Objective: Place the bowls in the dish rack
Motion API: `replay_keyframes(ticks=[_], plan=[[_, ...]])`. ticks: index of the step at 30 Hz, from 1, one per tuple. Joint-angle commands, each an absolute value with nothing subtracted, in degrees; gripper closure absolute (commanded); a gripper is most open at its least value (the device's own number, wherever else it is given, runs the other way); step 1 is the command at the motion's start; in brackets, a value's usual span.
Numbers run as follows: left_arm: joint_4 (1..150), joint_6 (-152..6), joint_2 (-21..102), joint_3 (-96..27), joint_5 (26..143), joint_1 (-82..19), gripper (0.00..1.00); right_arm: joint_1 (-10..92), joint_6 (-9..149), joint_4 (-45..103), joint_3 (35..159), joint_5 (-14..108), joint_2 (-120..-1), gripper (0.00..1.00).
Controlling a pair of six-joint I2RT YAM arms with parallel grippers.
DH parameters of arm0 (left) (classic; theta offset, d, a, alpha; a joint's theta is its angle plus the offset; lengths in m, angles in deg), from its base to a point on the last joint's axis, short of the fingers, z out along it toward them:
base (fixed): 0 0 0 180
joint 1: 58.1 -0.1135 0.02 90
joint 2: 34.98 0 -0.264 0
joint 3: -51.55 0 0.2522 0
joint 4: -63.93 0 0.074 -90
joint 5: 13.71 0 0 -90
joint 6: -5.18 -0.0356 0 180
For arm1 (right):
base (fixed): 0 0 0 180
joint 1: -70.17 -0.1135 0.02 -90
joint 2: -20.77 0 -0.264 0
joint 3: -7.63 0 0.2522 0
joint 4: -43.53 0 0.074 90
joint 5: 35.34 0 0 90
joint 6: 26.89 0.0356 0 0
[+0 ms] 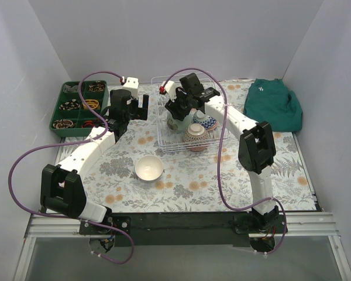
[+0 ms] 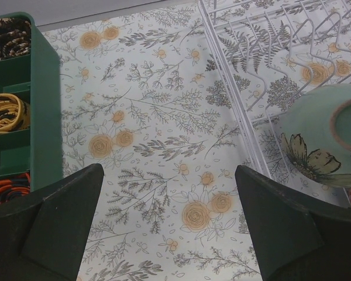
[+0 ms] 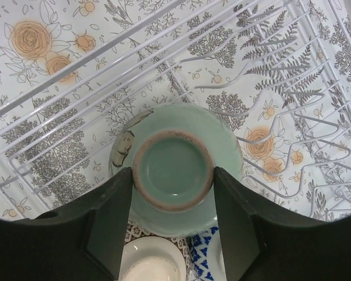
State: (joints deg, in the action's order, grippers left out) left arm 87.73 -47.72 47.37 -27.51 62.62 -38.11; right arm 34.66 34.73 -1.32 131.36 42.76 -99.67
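R gripper (image 3: 172,175) pinches foot ring of upturned mint-green round ceramic bowl (image 3: 174,132), inside silvery wire dish rack (image 1: 174,150). L gripper (image 2: 168,175) spread wide over floral tablecloth (image 2: 158,111) beside rack; plain white ceramic bowl (image 1: 148,168) on cloth, outside rack.

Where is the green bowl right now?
The mint green bowl is upside down inside the dish rack, on its left side in the top view. The right gripper clasps its foot, and the brown patterned bowl is close by.
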Motion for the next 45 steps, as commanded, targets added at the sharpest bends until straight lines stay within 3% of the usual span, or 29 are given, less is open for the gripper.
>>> replay_keyframes(ticks=[1,20,24,30,39,45], plan=[[87.09,-47.56,47.29,-27.95,63.02,-38.06,0.03,34.84,38.23,2.35,133.01,40.34,-96.03,0.47],[87.62,-47.91,47.90,-27.78,62.67,-37.62,0.03,35.54,43.16,6.92,128.09,40.95,-101.75,0.43],[87.71,-48.08,47.99,-27.95,62.49,-37.62,0.03,35.54,43.07,6.92,126.51,43.32,-100.43,0.32],[86.57,-49.66,47.29,-28.83,61.17,-37.80,0.02,36.24,41.49,6.48,123.36,45.78,-92.01,0.25],[83.66,-54.41,45.18,-30.15,57.49,-38.15,0.02,35.81,36.67,3.07,117.10,28.49,-78.38,0.25],[96.30,-51.96,49.30,-35.41,57.40,-39.38,0.02,30.73,25.70,-3.71,115.18,19.42,-73.55,0.25]])
